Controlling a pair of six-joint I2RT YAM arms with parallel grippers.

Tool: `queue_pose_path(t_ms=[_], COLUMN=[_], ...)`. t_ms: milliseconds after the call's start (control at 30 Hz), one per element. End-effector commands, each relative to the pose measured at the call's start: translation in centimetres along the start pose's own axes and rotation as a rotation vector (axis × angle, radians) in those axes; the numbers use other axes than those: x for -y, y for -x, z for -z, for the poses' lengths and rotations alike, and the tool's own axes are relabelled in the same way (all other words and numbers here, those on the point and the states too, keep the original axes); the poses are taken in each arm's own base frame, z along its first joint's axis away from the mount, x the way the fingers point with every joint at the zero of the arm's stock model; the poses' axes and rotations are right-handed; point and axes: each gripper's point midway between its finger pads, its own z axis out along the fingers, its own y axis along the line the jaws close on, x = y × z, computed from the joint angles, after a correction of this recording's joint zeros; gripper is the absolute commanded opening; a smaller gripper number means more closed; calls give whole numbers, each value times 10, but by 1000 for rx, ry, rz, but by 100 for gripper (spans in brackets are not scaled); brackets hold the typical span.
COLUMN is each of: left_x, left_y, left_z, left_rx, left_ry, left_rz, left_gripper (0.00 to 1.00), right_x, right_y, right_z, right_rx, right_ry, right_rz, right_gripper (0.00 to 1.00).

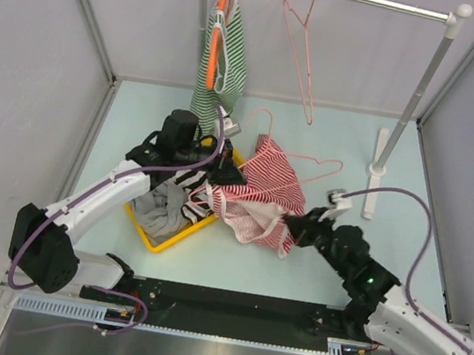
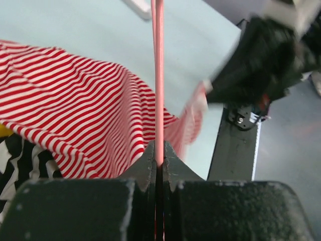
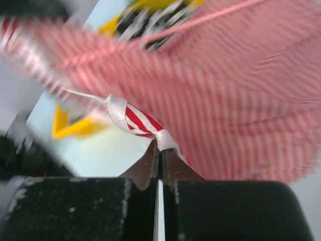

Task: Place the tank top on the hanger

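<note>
Over the worktop [image 1: 331, 263], seen from above, the hanger [image 1: 321, 162] lies with its long axis running left to right. The tank top [image 1: 261, 197] is bunched across it beside a yellow tray [image 1: 161, 239]. The left pincer [image 1: 221, 173] clamps the hanger's left end, and the right pincer [image 1: 294, 228] grips the top's near-right edge.

At the left wrist, the jaws are closed on the pink wire, with striped cloth to its left.

At the right wrist, the jaws pinch the pale trim. The wire lies beyond, so this nearer arm probably pulls the cloth over it.
</note>
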Motion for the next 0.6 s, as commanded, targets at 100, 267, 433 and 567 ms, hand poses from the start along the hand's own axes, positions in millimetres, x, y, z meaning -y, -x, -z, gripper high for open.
queue_pose_path(t_ms=[100,267,433,567], left_x=[54,62,62,53], left_y=[25,23,20,20], left_z=[25,28,30,30], left_rx=[117,116,105,101], left_ry=[-221,-261,-249,-195], left_rz=[-206,-227,-235,-269], left_gripper=[0,0,0,0], right_x=[113,133,155,169], right_y=[44,78,116,133], right_z=[30,35,59,78], right_rx=[64,107,197,222], right_ry=[-301,-290,-338,-368], right_rz=[-100,-170,-202,-240], right_gripper=[0,0,0,0])
